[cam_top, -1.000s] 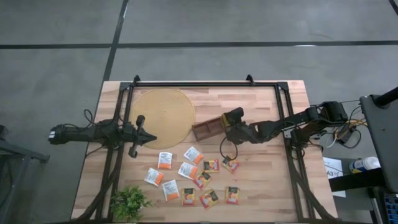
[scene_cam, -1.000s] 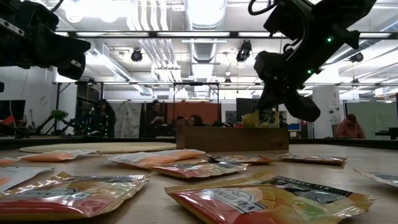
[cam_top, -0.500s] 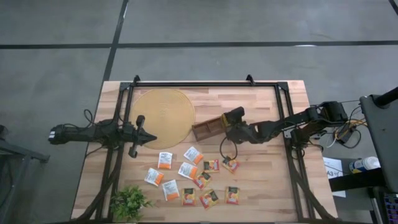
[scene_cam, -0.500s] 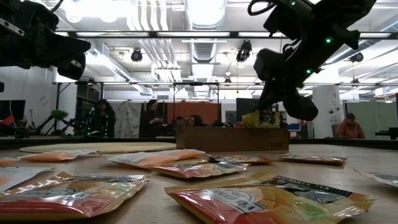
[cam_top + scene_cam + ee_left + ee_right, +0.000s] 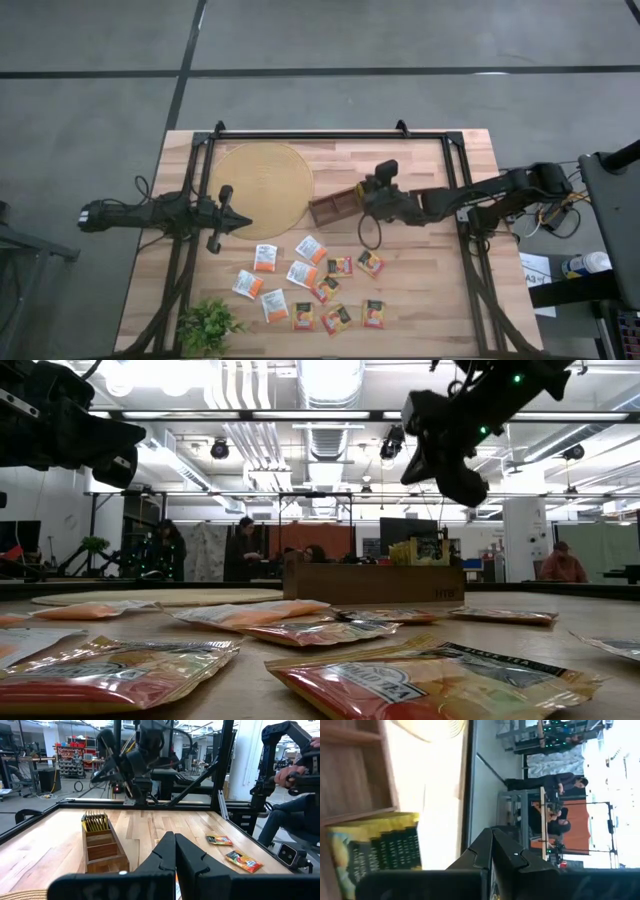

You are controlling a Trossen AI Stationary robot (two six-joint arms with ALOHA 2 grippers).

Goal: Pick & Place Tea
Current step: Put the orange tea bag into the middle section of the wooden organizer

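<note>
High view: the right end effector sits over the end of the wooden tray nearest it, fingers together and holding nothing. A second ago it hung lower, already at the tray's end; it has since lifted nearly straight up. In the low view the right end effector has plainly risen, now well above the tray, where before it stood just over the tray's rim. Judged: a sachet was likely just dropped into the tray and the arm is pulling clear, ready for the next pick.

Left end effector waits at the desk's left side, beside the round woven mat, fingers together, unmoved.

Tea: about a dozen sachets lie flat on the desk in front of the tray, between the plant and the desk's middle; they have not moved.

What the views add: the overhead shot does not show the tray's contents. The left wrist view shows upright dark green and yellow sachets packed in the tray's far compartment, with the nearer compartments bare. The right wrist view confirms this stack close up. The low view shows height above the tray; the overhead does not.
</note>
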